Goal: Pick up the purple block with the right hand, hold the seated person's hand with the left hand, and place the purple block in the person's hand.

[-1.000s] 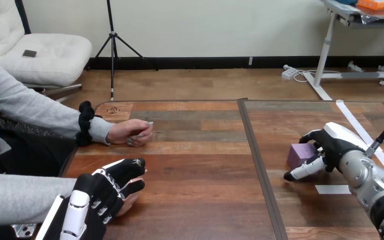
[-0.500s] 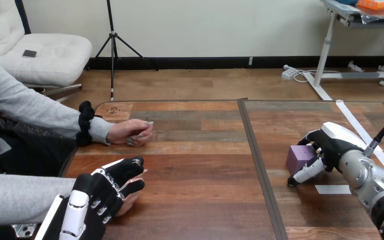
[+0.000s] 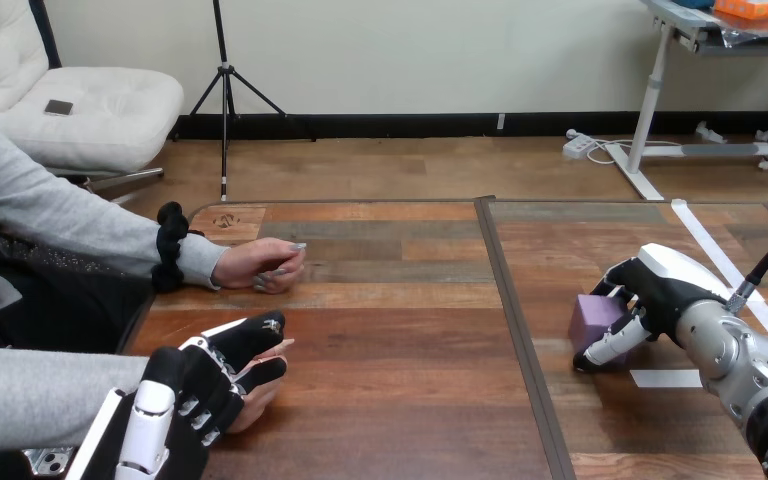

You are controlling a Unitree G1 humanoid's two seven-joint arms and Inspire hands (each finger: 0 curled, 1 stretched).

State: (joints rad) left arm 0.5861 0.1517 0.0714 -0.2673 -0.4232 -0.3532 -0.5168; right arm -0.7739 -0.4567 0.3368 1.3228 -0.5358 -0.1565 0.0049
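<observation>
The purple block [image 3: 594, 317] sits on the table's right half. My right hand [image 3: 664, 288] is wrapped round it, with fingers curled over its far side and the thumb [image 3: 610, 345] pressed along its near side. At the lower left my left hand [image 3: 205, 385] lies over the person's hand [image 3: 258, 403]. Its black fingers curl round that hand, and the person's fingertips show beneath them. The person's other hand [image 3: 260, 266] rests as a loose fist on the table further back.
A short white tape strip [image 3: 665, 378] lies just in front of my right hand. A long white tape line [image 3: 717, 257] runs diagonally behind it. A dark seam [image 3: 508, 310] divides the wooden table [image 3: 400, 380] into two halves.
My right hand has closed tighter on the purple block, the thumb drawing in against its near side. The block has shifted slightly left and nearer. The left hand and the person's hands have barely moved.
</observation>
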